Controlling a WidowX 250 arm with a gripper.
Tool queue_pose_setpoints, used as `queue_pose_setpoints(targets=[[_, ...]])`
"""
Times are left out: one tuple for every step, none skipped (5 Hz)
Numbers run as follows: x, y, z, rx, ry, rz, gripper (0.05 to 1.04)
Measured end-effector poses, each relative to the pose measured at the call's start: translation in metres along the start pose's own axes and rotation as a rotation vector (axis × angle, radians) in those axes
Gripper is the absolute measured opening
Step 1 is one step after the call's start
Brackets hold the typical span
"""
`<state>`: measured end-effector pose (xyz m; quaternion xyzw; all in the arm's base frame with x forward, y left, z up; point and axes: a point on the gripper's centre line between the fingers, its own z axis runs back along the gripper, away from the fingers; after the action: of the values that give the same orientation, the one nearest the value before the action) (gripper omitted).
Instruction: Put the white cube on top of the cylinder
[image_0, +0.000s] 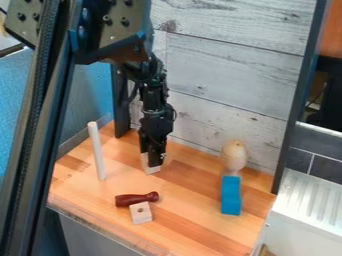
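Note:
The black gripper (153, 159) hangs low over the back middle of the wooden table. Right at its lower end is a pale, whitish block (152, 170), partly hidden behind the gripper; whether it is held cannot be made out. A thin white cylinder (97, 151) stands upright to the left of the gripper. Nearer the front lies another pale cube (141, 217) with a dark hole in its upper face, apart from the gripper.
Beside the front cube lies a dark red, handle-shaped piece (137, 199). To the right are a blue block piece (230, 196) and a rounded wooden piece (234, 156) behind it. Grey plank wall (230, 75) bounds the wooden table (194, 227) at the back.

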<state>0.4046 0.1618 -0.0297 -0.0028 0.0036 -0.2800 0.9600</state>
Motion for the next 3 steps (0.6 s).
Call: queue_pose_setpoints(targets=[[-0.005, -0.001, 0.017, -0.023, -0.043, 0.017, 0.562], [-0.013, 0.005, 0.055, 0.011, -0.114, 0.061, 0.562], [-0.022, 0.007, 0.08, 0.093, -0.131, 0.1, 0.562]])
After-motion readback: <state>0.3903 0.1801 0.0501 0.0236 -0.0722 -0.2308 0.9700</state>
